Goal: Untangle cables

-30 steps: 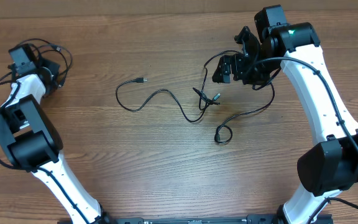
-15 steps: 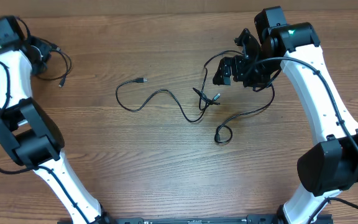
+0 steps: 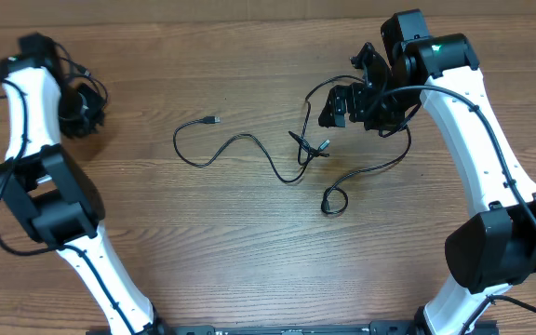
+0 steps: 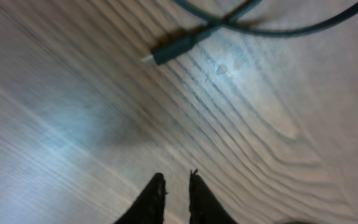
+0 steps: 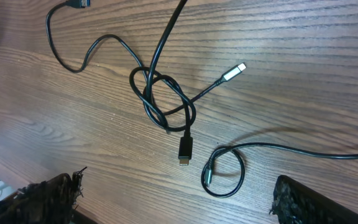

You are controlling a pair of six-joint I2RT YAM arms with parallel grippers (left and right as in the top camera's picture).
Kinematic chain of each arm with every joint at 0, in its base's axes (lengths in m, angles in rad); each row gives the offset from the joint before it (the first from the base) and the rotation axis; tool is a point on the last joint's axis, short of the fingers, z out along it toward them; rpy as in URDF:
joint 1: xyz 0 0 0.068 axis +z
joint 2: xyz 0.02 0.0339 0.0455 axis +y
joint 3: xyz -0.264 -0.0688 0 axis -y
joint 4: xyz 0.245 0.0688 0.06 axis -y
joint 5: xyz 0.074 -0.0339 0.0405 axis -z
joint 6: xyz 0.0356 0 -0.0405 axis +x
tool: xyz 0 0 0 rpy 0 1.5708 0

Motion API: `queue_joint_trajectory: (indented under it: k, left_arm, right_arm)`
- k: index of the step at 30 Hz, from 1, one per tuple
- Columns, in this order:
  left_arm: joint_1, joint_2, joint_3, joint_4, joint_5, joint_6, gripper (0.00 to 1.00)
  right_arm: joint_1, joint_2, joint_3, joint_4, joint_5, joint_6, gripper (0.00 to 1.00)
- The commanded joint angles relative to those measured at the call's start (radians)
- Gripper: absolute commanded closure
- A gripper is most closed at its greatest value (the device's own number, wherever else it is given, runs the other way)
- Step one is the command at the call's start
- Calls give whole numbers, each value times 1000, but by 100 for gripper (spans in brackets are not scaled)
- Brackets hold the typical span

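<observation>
Right end effector (image 5: 176,198) is wide open, empty, above the knotted cables (image 5: 163,102) at 1 o'clock on the bench (image 3: 249,251). Left end effector (image 4: 174,190) is barely parted, empty, at 10 o'clock by a loose cable (image 4: 173,51). Best move: pinch the plug end (image 5: 185,149) beside the knot and draw it back through the loop slowly.

Cables (image 3: 240,138): thin, black, lying flat in loose curves.
Knot (image 5: 163,102): strands looped together at centre.
Plug tip (image 5: 234,71): silvery, just beside knot.
</observation>
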Motion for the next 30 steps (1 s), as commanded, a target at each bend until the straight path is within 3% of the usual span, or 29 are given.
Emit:
queue_joint_trajectory:
  k: [1,7,13,23,30]
  left_arm:
    - [-19,8,-106,80,-79,7,86]
    - [3,10,-185,263,-148,8,91]
    - [27,20,-186,344,-167,8,96]
    - [53,116,-187,512,-149,53,96]
    - [65,180,-185,714,-148,81,94]
  right_arm:
    - [-1,-17,0,-9,-10,5,0]
    - [-1,-17,0,-32,-10,5,0]
    - [-1,-17,0,-31,-10,5,0]
    - [-1,-17,0,-38,-10,6,0]
    - [-1,-17,0,-40,-9,47,0]
